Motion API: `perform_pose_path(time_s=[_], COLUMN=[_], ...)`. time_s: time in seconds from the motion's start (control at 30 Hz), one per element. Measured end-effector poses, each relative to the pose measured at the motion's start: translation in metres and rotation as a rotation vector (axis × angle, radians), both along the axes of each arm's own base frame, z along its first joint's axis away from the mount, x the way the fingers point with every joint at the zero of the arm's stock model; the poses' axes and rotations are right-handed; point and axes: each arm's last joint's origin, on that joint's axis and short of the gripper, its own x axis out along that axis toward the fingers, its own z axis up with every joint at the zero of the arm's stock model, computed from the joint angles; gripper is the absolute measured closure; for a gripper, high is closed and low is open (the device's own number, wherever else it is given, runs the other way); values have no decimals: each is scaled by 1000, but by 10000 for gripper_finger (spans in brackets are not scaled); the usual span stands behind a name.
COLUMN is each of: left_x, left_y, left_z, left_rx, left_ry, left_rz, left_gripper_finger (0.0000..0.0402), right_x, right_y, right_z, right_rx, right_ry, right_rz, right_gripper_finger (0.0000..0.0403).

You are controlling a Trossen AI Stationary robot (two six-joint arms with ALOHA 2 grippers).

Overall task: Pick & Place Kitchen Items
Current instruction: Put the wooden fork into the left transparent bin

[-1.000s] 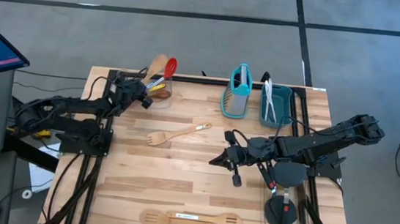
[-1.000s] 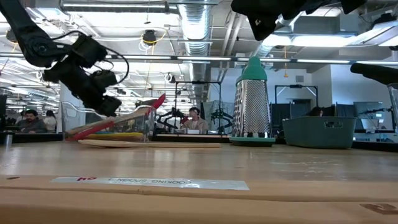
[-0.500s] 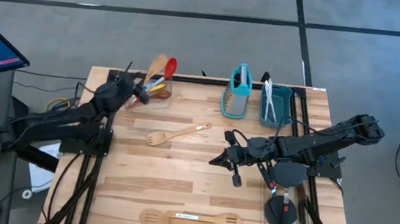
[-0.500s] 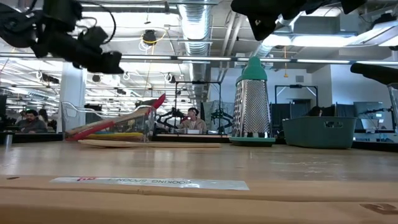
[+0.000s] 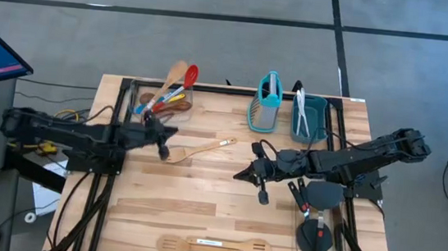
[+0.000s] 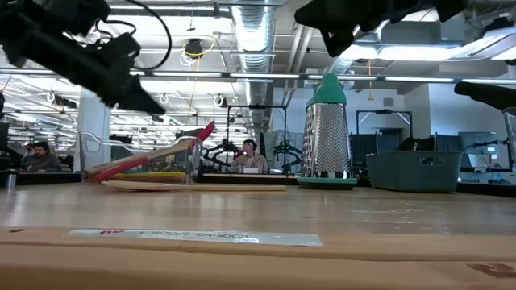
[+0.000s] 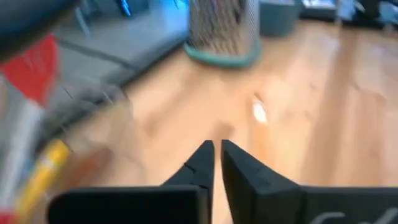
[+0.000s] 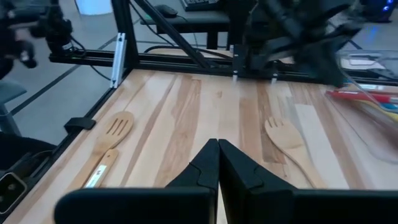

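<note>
**Little legible text: one label, seen upside down**

In the low view, a white paper label (image 6: 193, 237) runs along the wooden utensil lying across the lower part of the frame. Its print appears inverted; part of it seems to read "COOKING SPOON", with a short red mark at its left end that cannot be made out. The same label (image 5: 208, 243) shows from above near the bottom centre of the frame, too small to read.
</note>
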Motion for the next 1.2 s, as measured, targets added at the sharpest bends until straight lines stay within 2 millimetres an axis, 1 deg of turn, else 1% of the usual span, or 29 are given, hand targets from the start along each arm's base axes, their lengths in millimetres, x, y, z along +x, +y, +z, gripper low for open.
perform_pose_path(time_s=[0.07,0.23,0.3,0.4,0.53,0.67,0.77,0.93,1.1,1.2], left_x=[0,3,6,8,10,9,10,9,6,3], left_y=[-7,-21,-26,-29,-29,-29,-30,-30,-30,-30], left_z=[-6,-18,-25,-35,-49,-59,-61,-62,-62,-63], left_rx=[-73,-251,-301,-330,-355,-385,-397,-424,-423,-455], left_ry=[11,34,66,124,205,259,269,280,296,325], left_rz=[-13,-53,-66,-52,-10,37,38,45,49,56], left_gripper_finger=[397,400,400,400,400,400,400,401,401,401], right_x=[1,3,7,13,23,31,35,40,41,41], right_y=[-4,-15,-19,-23,-28,-32,-35,-40,-45,-46], right_z=[0,0,-4,-14,-34,-50,-59,-66,-66,-66], right_rx=[2,18,34,49,41,45,67,74,76,76], right_ry=[0,2,11,43,107,139,159,174,175,175], right_rz=[-14,-58,-79,-105,-128,-148,-169,-189,-204,-207], right_gripper_finger=[403,403,403,403,403,403,403,403,403,403])
